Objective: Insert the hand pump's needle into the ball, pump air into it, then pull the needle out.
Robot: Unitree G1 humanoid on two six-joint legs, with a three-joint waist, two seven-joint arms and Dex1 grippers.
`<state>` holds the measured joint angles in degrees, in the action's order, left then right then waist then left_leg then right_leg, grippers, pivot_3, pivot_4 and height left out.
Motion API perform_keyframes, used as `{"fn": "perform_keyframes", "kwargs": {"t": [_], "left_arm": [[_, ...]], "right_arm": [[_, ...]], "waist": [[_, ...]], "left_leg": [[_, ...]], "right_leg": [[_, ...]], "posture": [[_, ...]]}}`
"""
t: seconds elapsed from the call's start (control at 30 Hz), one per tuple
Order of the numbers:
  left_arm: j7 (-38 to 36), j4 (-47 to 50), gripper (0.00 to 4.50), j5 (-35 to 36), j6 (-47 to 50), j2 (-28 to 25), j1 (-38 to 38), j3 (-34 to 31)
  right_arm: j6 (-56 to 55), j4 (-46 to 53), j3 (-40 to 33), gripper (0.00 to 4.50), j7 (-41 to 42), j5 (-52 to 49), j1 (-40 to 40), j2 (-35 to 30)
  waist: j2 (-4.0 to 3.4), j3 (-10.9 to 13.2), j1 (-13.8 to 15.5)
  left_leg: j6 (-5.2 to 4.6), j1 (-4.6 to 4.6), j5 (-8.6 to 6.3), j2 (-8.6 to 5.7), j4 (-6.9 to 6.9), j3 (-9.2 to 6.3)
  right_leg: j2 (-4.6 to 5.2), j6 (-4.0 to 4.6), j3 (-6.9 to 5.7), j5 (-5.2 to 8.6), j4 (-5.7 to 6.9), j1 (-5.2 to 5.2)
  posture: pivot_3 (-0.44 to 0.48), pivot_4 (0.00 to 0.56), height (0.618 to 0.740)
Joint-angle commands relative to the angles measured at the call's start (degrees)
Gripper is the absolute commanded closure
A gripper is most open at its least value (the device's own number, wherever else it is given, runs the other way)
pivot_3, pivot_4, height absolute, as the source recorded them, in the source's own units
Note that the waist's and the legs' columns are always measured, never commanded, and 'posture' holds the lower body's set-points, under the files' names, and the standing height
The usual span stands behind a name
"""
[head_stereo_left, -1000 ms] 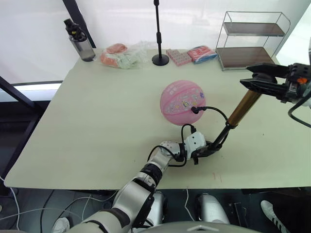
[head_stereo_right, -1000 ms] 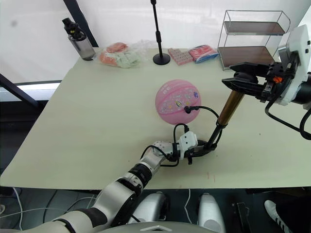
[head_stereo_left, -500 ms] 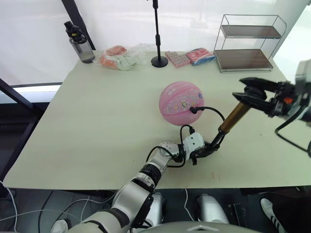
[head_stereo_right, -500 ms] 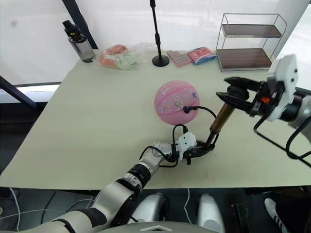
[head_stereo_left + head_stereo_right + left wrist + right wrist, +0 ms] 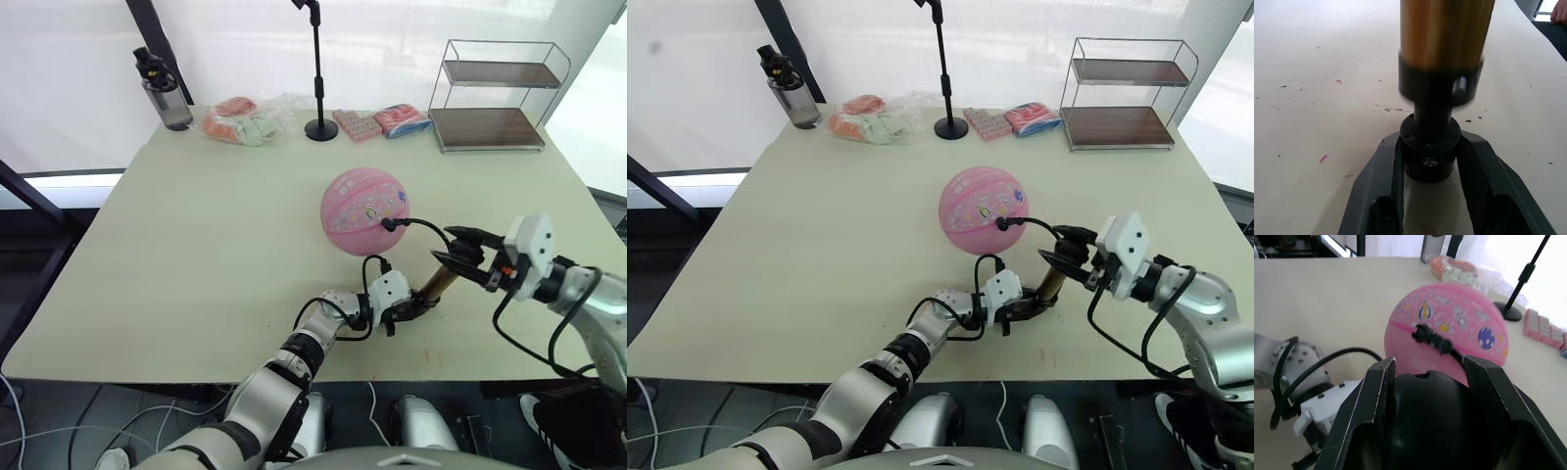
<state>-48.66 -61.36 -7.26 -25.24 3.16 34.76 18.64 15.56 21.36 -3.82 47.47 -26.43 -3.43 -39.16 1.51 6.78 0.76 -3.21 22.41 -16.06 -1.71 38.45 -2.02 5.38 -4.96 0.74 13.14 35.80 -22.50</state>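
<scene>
On the worktop (image 5: 196,245) we see the ball (image 5: 364,210) with the needle (image 5: 388,224) seated in its near side. The hand pump (image 5: 438,281) leans just beside it, our left gripper (image 5: 409,310) pinching its base cap and our right gripper (image 5: 460,257) closed around its black handle. We judge that a slanted stroke could roll the ball or tug the hose (image 5: 426,227) and work the needle loose. The ball's printed motifs carry no writing we can read.

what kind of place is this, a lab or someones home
Probably a lab or test room set up for recording, not a home: a plain pale table before a white backdrop, with a black stand pole, a wire shelf rack and a water bottle along its far edge.
</scene>
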Motion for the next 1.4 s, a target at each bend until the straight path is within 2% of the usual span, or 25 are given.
{"fn": "perform_keyframes", "kwargs": {"t": [0.03,0.27,0.43,0.53,0.77,1.07,1.2,1.33,1.4], "left_arm": [[-1.0,-3.8,3.41,-2.0,2.7,-1.5,-2.2,1.0],[-0.9,-3.8,3.41,-2.0,2.8,-1.4,-2.3,0.8],[-0.9,-3.9,3.41,-1.9,2.8,-1.3,-2.2,0.8],[-1.1,-3.9,3.41,-1.9,2.8,-1.3,-2.2,0.9],[-1.3,-3.9,3.41,-1.8,2.6,-1.4,-2.3,1.1],[-1.2,-3.9,3.41,-1.9,2.6,-1.4,-2.3,1.1],[-1.3,-3.9,3.41,-1.9,2.5,-1.4,-2.4,1.2],[-1.4,-3.9,3.41,-1.8,2.6,-1.4,-2.5,1.2],[-1.4,-3.9,3.41,-1.8,2.6,-1.4,-2.5,1.2]], "right_arm": [[0.2,-4.0,5.0,2.63,0.8,3.9,4.1,1.0],[2.0,-1.4,2.3,2.63,0.9,0.2,1.1,1.4],[7.9,2.0,-4.0,2.63,1.0,-6.5,-5.2,-2.2],[13.1,3.4,-9.5,2.63,2.1,-12.4,-10.4,-6.9],[20.1,3.9,-15.7,2.63,1.7,-19.8,-18.2,-13.1],[23.4,1.2,-19.4,2.63,1.4,-23.9,-26.7,-18.4],[24.5,0.6,-20.0,2.63,1.3,-25.0,-29.0,-19.8],[25.1,0.8,-19.6,2.63,1.1,-25.1,-28.8,-19.5],[25.0,2.4,-18.0,2.63,1.0,-24.3,-26.3,-18.4]], "waist": [[0.00,0.0,0.0],[-0.02,0.0,0.0],[-0.26,0.2,0.1],[-0.37,0.2,0.1],[-0.54,0.4,0.1],[-0.52,0.5,0.1],[-0.75,0.7,0.1],[-0.79,0.7,0.1],[-0.79,0.8,0.1]], "left_leg": [[0.00,0.00,0.00,0.00,-0.01,0.00],[0.00,-0.15,0.00,0.00,-0.02,-0.01],[0.00,-0.11,0.00,-0.01,-0.01,0.00],[0.00,0.06,0.00,-0.01,0.01,0.00],[0.00,0.29,0.00,-0.06,0.00,-0.03],[0.00,0.35,0.00,-0.05,0.01,-0.01],[0.00,0.41,0.00,-0.08,0.01,0.01],[0.00,0.53,0.00,-0.09,0.00,0.02],[0.00,0.54,0.00,-0.09,0.00,0.02]], "right_leg": [[0.00,0.00,0.00,0.00,0.00,0.00],[-0.01,0.01,0.00,0.01,0.00,0.14],[0.02,0.01,0.01,0.01,0.00,0.13],[0.03,0.01,0.00,0.01,0.00,0.02],[0.16,0.00,-0.06,0.00,-0.04,-0.15],[0.48,0.00,-0.06,0.00,-0.04,-0.20],[0.54,-0.01,-0.05,0.00,-0.05,-0.23],[0.54,-0.01,-0.05,-0.01,-0.06,-0.37],[0.54,-0.01,-0.04,-0.01,-0.06,-0.38]], "posture": [[0.000,0.150,0.740],[0.000,0.150,0.740],[0.000,0.150,0.740],[0.000,0.150,0.740],[0.000,0.150,0.740],[0.000,0.150,0.740],[0.000,0.150,0.740],[0.000,0.150,0.740],[0.000,0.150,0.740]]}}
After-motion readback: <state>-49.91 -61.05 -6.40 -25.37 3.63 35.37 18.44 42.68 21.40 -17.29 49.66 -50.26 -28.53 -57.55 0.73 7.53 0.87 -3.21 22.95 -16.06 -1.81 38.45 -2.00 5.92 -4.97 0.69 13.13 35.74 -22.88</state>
